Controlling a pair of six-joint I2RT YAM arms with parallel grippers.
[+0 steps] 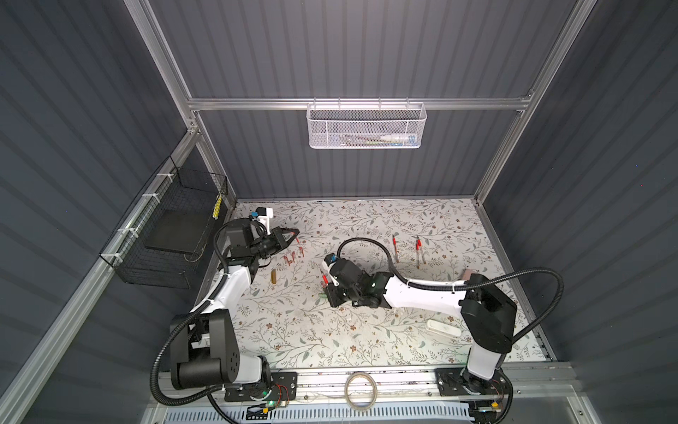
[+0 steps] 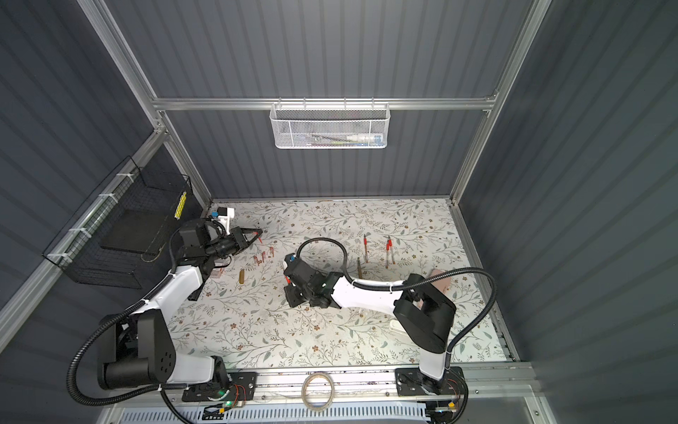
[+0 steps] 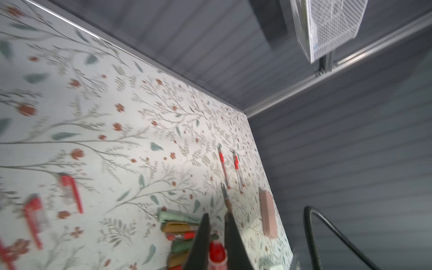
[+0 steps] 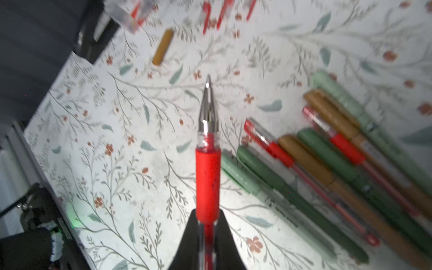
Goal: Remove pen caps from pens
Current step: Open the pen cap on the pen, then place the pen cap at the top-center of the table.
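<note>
Pen (image 4: 207, 177) uncapped, gripped in right pincer (image 4: 208, 218), tip jutting forward; left pincer (image 3: 217, 216) grips red cap (image 3: 217, 253).

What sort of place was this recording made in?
Most likely a robotics lab work cell, not a home: an aluminium frame with grey panelled walls boxes in a floral tabletop, and the left arm and right arm are mounted on its front rail.

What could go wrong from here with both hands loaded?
1. The right hand holds the uncapped red pen with its tip bare; lowered nose-first, it might ink the floral mat.
2. The capped pens lie close by; set down there, it could get mixed in.
3. The left hand's red cap could bounce among the loose caps when released.
</note>
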